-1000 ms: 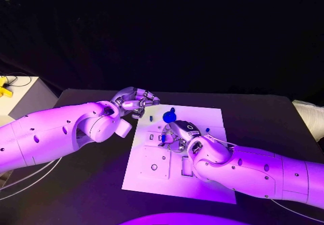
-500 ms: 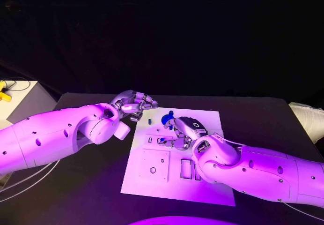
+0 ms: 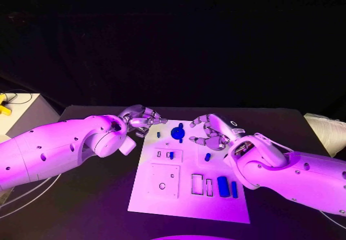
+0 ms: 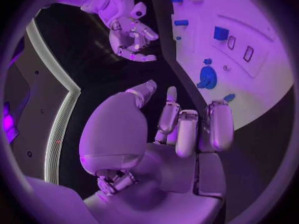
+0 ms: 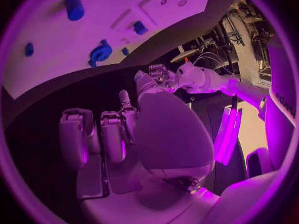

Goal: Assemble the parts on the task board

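- The task board (image 3: 189, 195) lies flat on the black bench (image 3: 86, 200), between the 2 arms.
- The left hand (image 3: 142, 120) hovers at the board's far left corner, over the bench just beside the edge; its fingers (image 4: 187, 132) are curled in toward the palm with nothing between them.
- The right hand (image 3: 210, 131) hangs above the board's far edge, fingers (image 5: 111, 134) bent loosely and a little apart, holding nothing as far as the wrist view lets one judge.
- A round blue part (image 3: 178, 132) sits on the board's far end, between the 2 hands and touched by neither.
- A small blue part (image 3: 157, 134) lies just beside the left hand, near the board's left edge.
- Another small blue part (image 3: 207, 156) lies on the board close to the right hand's wrist.
- A blue cylinder (image 3: 223, 186) and a slimmer blue pin (image 3: 233, 188) lie side by side near the board's right edge, next to 2 rectangular slots (image 3: 202, 184).
- A tiny blue part (image 3: 171, 155) stands in the row of small recesses at the board's middle left.
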`<action>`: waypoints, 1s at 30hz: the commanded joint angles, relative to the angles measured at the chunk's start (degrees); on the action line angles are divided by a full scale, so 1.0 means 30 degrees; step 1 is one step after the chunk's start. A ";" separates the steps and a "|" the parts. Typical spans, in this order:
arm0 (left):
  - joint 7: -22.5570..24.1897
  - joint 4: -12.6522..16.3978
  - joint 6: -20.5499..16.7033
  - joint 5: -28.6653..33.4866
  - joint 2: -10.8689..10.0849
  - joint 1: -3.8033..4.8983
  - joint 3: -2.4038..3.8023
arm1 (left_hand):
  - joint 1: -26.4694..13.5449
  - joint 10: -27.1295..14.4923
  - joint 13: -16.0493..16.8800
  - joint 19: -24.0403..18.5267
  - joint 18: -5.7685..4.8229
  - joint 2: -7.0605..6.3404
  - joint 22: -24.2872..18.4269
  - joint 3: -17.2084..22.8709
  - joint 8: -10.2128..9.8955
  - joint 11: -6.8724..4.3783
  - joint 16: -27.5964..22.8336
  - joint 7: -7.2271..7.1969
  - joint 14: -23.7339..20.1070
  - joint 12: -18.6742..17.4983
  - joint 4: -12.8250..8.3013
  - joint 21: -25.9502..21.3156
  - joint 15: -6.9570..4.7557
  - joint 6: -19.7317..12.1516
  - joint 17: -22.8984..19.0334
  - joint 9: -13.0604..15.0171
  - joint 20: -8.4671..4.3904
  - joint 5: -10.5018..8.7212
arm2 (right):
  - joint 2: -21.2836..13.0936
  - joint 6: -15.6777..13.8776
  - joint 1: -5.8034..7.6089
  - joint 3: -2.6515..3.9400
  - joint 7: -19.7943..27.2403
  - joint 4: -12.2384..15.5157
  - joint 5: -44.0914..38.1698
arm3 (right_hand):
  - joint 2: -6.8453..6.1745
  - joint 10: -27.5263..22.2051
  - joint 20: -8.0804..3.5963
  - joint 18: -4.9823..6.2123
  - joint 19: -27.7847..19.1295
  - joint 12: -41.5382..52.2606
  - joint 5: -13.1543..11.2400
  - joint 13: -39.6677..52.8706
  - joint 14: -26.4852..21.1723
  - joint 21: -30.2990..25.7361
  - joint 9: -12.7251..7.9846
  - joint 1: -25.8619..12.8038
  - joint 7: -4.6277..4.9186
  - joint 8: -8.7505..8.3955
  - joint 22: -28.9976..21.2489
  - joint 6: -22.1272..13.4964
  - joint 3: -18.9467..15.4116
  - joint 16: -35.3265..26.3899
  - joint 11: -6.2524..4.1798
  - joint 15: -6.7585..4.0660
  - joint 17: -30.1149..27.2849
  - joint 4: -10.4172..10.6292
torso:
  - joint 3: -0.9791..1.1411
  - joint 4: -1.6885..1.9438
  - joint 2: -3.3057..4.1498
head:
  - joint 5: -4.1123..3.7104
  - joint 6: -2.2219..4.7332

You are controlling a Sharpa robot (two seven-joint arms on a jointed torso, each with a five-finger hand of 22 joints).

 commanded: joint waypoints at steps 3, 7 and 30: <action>-0.4800 0.0186 0.3892 -0.4824 0.0191 0.0015 0.0012 | -0.0456 -0.0239 -0.0397 0.0042 -0.0164 0.0020 -0.0063 0.0319 0.1008 -0.0165 -0.0015 -0.0254 0.1794 -0.0299 0.0731 0.0022 -0.0269 -0.0297 0.4321 0.0712 -0.0246 0.0014 | -0.1422 -0.0188 0.0656 0.0008 0.2111 0.0440 0.3827 | -0.0047 0.0023 -0.0099 0.0358 0.1153 0.0077 -0.0105 0.2015 0.1925 -0.0078 -0.0021 0.0105 -0.0025 0.0139 0.3883 0.0133 0.0258 0.0004 -0.0100 -0.0132 0.4772 0.0091 | 0.0087 -0.0196 -0.0343 | 0.0166 -0.0051; -0.6594 0.0176 0.5378 -0.6721 0.0602 0.0024 0.0010 | -0.1118 -0.0293 -0.0577 0.0027 -0.0157 -0.0053 -0.0112 -0.0155 0.1721 -0.0199 -0.0053 -0.0321 0.1768 -0.0425 0.1716 -0.0013 -0.0315 -0.0560 0.4237 0.1241 -0.0292 -0.0006 | -0.2252 0.0130 0.1145 0.0006 0.2448 0.0340 0.5239 | -0.0135 -0.0032 -0.0104 0.0368 0.1135 0.0021 0.0059 0.1953 0.1920 -0.0129 -0.0052 0.0089 -0.0021 0.0127 0.3859 0.0100 0.0438 -0.0004 -0.0102 -0.0135 0.4756 0.0093 | 0.0094 -0.0177 -0.0481 | 0.0177 -0.0205; -0.9427 -0.1108 0.6521 -1.0202 0.2908 0.0089 -0.0290 | -0.2081 -0.0324 -0.0666 0.0041 -0.0155 0.0370 -0.0160 -0.1388 0.3744 -0.0559 -0.0126 -0.0718 0.1733 -0.0573 0.2532 -0.0087 -0.0638 -0.1024 0.4118 0.3155 -0.0598 -0.0009 | -0.2864 0.0749 0.2048 0.0000 0.2478 -0.1192 0.7676 | -0.0394 -0.0433 -0.0058 0.0503 0.0886 -0.0370 0.0249 0.1558 0.1869 -0.0755 -0.0230 -0.0168 0.0104 -0.0100 0.3536 -0.0361 0.0990 -0.0091 0.0003 -0.0064 0.4573 0.0102 | 0.0269 -0.0150 -0.0479 | 0.0261 -0.0722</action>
